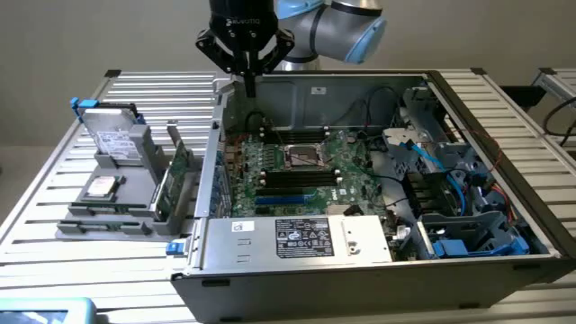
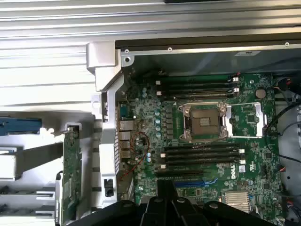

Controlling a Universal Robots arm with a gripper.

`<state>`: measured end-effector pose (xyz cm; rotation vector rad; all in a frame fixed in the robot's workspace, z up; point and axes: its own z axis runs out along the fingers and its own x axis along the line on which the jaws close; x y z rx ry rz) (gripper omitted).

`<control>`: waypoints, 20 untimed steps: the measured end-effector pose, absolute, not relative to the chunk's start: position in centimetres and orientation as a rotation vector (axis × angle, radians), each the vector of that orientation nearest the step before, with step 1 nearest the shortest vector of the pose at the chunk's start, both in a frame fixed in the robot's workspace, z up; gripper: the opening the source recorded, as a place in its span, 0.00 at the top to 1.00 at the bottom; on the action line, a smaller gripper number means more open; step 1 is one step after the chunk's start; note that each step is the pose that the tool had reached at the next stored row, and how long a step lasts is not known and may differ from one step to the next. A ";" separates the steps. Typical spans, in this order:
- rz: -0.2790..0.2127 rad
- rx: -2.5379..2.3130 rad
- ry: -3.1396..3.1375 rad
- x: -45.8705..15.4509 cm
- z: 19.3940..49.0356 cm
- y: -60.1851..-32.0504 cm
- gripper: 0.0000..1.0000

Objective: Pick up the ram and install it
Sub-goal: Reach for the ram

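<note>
You're getting the full layout from the exterior view: arm (image 1: pixel 333 23) reaching over the far left corner of the open PC case (image 1: pixel 360 290), gripper (image 1: pixel 249 86) pointing straight down just above the case's far wall, fingers pinched together and carrying nothing. That view is also giving you the grey rack (image 1: pixel 108 223) sitting outside the case on the exterior view's left, with hard drives (image 1: pixel 112 138) standing in it. The ram (image 1: pixel 162 196) is standing on edge in that rack, in the low holders along its near edge, left of the taller expansion card (image 1: pixel 185 165). It's sitting well apart from the gripper, nearer the camera and further left, untouched. The wrist view is giving you the detail the exterior one isn't: the motherboard (image 2: pixel 155 117) from above, CPU socket (image 2: pixel 204 122) flanked by black memory slots (image 2: pixel 202 153), closed gripper (image 2: pixel 165 188) in the foreground. A green board (image 2: pixel 70 174) is standing in the rack there too, and it's the card, not the ram.
</note>
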<state>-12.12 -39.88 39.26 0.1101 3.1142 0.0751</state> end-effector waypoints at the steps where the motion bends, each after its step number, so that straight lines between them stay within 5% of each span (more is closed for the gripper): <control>1: 0.075 0.110 3.114 -12.1 39.3 -39.9 0.89; 20: 0.072 0.110 3.114 -13.3 39.2 -40.7 0.89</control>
